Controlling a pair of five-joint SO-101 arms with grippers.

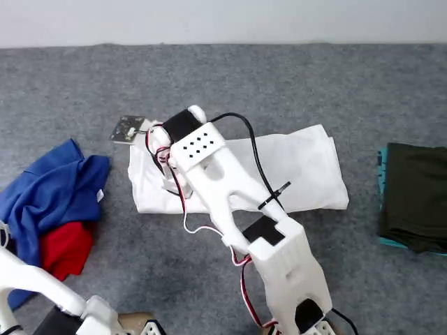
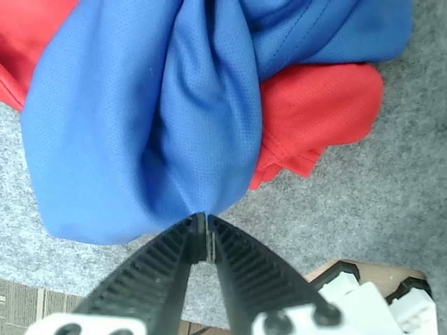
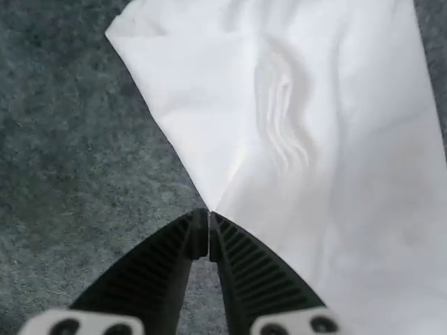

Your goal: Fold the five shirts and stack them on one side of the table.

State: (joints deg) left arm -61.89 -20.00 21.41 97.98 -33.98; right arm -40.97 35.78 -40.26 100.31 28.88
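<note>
My right gripper (image 3: 209, 236) is clenched on the left end of the white shirt (image 1: 300, 167), whose long axis runs left to right toward the folded stack (image 1: 413, 195). My left gripper (image 2: 207, 239) hovers above the blue shirt (image 2: 174, 118), far left.

White shirt (image 1: 300, 167): partly folded into a wide band, lying flat mid-table with its long axis across the table and slight creases in the cloth. Blue shirt (image 1: 56, 192): unfolded and crumpled in a heap at the left side of the table. Red shirt (image 1: 66, 248): unfolded and bunched, partly under the blue shirt and showing at its near edge. Dark shirt (image 1: 415, 195): folded to a neat rectangle at the right edge of the table, stacked on a teal shirt (image 1: 380, 174), of which a thin border shows.
</note>
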